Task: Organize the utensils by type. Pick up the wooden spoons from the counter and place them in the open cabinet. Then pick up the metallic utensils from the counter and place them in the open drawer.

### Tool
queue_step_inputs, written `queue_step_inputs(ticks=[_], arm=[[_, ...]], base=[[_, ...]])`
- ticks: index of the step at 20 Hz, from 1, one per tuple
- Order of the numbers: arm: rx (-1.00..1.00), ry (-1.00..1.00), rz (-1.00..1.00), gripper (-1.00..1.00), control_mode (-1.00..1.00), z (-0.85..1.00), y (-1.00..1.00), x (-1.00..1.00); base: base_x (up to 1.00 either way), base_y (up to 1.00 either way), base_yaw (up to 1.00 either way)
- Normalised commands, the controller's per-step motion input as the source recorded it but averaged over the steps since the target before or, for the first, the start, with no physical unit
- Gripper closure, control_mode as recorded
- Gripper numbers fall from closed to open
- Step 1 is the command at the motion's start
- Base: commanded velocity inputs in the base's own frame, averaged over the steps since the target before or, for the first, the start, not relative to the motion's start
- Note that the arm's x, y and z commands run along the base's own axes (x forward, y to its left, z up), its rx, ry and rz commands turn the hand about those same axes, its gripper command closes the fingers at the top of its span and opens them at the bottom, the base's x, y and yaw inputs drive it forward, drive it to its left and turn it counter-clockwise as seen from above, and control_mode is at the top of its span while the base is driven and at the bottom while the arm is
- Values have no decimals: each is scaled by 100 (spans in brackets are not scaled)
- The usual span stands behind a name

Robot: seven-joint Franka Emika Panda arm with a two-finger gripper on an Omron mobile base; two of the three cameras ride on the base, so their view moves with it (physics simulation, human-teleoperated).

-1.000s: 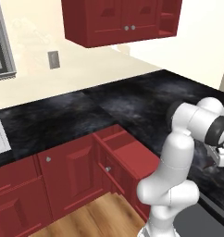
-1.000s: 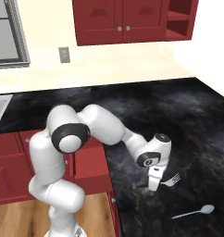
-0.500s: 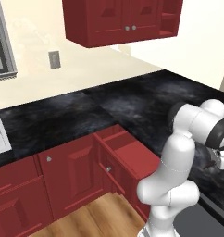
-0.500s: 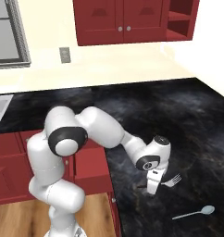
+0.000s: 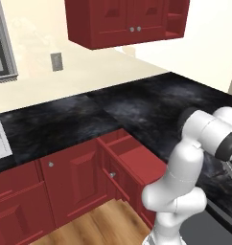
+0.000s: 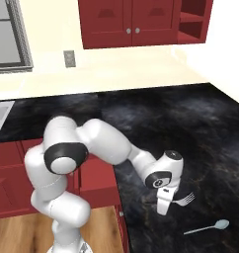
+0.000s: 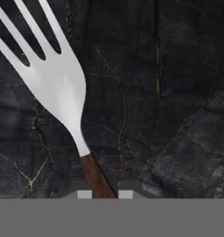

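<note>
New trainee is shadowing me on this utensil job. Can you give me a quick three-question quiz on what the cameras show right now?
1. True or false: the gripper is down at the counter, closed on the fork by its dark handle.
2. Which utensil lies on the counter just beyond the fork in the right base view? A) a wooden spoon B) a small silver spoon C) a knife
3. Fill in: below the counter edge, the red ______ stands pulled out.

Key
1. True. In the hand view the two fingertips sit on either side of the brown handle.
2. B
3. drawer
</note>
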Motion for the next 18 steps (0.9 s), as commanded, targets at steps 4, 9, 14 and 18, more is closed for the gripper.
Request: queue_step_inputs(ticks=[4, 9, 14, 18], arm=[[0, 0, 3, 100, -100, -2, 6, -43], [-4, -9, 10, 100, -100, 33, 19, -20], [-13, -20, 40, 100, -100, 31, 56, -17], [-17, -8, 48, 100, -100, 35, 70, 1]], base=[[0, 0, 0], [0, 0, 0], [0, 0, 0], [0, 0, 0]])
